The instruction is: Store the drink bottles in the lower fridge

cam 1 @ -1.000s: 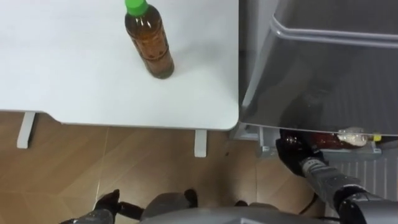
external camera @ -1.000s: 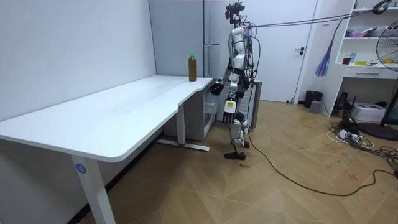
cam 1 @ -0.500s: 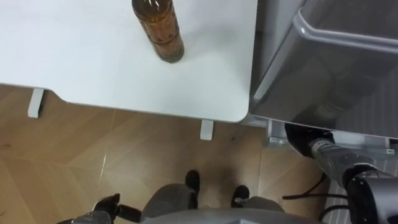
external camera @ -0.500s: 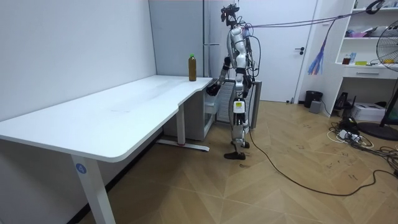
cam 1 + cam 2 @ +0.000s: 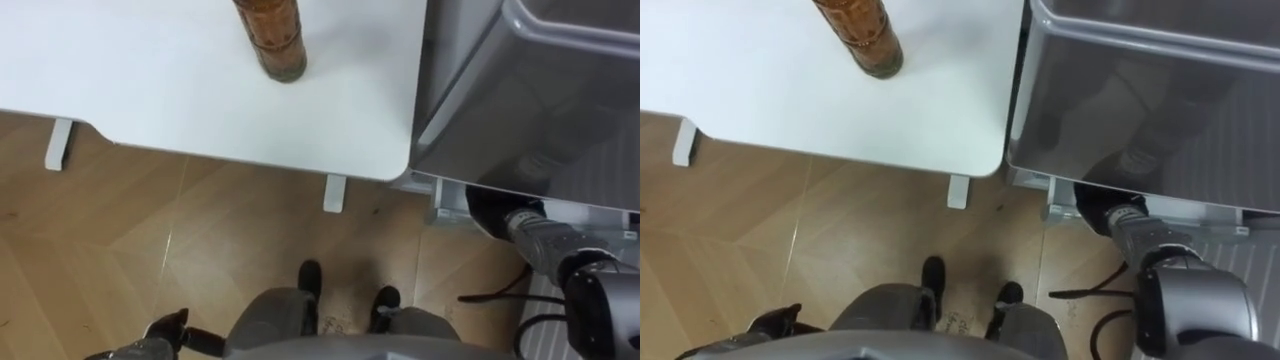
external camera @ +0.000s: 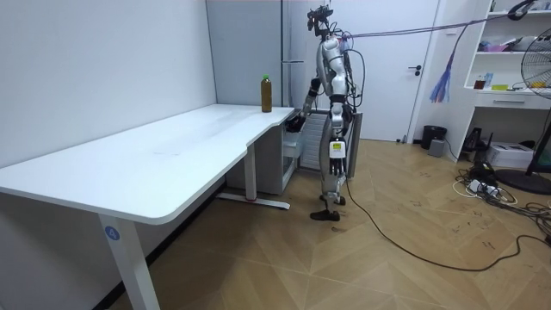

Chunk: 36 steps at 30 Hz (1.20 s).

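Counter: a white counter [image 5: 150,90] that carries a single bottle; its rounded corner is just beside the grey fridge [image 5: 540,90].
Room: wooden floor [image 5: 200,250], a plain wall behind the counter, and a white door [image 6: 422,69] and shelves [image 6: 516,52] at the room view's right. The robot stands at the counter's far end, facing the fridge.
Bottle: the bottle [image 5: 275,40] of brown drink stands upright on the counter near the corner by the fridge — no hand touches it.
Right robot hand: the right robot hand [image 5: 492,210] is low, in shadow under the fridge's front edge; I cannot tell whether it is spread or closed.
Left robot hand: the left robot hand [image 5: 165,328] hangs at the robot's side above the floor, well apart from the counter; its fingers cannot be made out.
Change: a second ago the robot stood straighter — now it leans further forward. The head's view has shifted with it, so the bottle's cap is cut off at the top edge. The bottle itself has not moved.
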### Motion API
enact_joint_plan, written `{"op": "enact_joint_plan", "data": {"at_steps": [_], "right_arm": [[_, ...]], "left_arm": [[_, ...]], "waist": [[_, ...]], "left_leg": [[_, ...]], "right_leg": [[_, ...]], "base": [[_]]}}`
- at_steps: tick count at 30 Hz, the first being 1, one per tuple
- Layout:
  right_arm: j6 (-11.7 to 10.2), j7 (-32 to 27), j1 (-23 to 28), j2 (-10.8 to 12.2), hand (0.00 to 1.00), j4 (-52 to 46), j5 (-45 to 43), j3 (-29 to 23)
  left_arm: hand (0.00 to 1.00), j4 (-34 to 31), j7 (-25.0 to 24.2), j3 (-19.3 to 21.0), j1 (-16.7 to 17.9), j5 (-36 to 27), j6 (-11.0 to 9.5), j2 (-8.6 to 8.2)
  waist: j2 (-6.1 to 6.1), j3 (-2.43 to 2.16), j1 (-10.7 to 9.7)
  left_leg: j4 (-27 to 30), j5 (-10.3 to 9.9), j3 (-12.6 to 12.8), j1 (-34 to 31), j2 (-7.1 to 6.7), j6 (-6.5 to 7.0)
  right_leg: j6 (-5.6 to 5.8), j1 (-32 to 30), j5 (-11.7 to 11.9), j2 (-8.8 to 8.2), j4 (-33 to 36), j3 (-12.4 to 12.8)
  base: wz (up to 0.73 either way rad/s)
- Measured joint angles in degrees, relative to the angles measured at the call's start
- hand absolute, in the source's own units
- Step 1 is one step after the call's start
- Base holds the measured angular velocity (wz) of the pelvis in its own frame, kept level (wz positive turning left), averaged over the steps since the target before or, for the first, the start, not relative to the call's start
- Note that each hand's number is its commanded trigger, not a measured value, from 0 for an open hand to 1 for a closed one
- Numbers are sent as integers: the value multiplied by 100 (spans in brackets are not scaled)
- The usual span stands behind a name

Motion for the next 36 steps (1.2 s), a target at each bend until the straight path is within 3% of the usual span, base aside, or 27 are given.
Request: {"op": "enact_joint_plan", "data": {"at_steps": [19, 36], "right_arm": [[-116, -145, -9, -158, 0, 0, 7, 1], [-145, -308, -11, -163, 0, -39, -53, -110]], "left_arm": [[0, -59, 97, 12, 0, 130, 32, 9], [0, -117, 240, 16, -9, 127, 30, -2]], "waist": [[25, -11, 98], [56, -27, 54]], "left_leg": [[76, 4, 22, -80, 7, 2], [72, 11, 102, -63, 12, 12]], "right_leg": [[-4, -16, -13, 12, 12, 2], [-2, 1, -15, 0, 37, -6]], "base": [[1], [0]]}}
